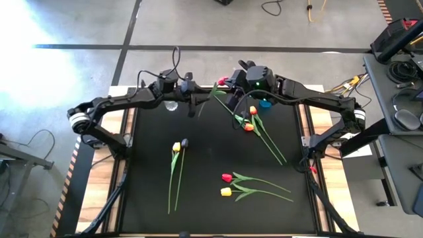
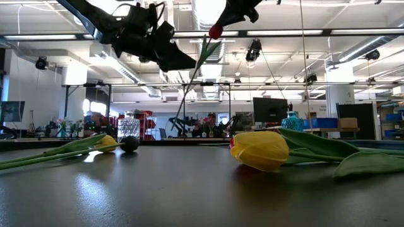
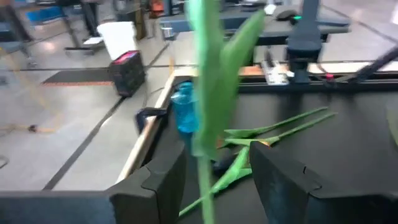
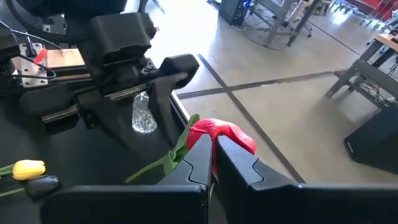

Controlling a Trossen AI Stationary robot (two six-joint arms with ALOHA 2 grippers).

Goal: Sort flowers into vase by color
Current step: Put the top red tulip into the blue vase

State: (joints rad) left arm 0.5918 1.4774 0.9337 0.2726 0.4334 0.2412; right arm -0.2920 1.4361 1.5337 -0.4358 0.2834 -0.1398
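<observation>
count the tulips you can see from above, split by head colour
yellow tulips: 2
dark purple tulip: 1
red tulip, held in the right claw: 1
pinkish red tulip: 1
orange tulips: 2
total in view: 7

I see a matt black table top (image 1: pixel 205 165) with a faint sheen, edged in pale bare wood (image 1: pixel 316 158). My right gripper (image 4: pixel 212 163) is smooth matt black plastic. The red tulip (image 4: pixel 221 135) petals look waxy, slightly glossy. A small clear vase (image 4: pixel 143 113) looks like cut glass; a blue vase (image 3: pixel 185 109) looks translucent.
</observation>
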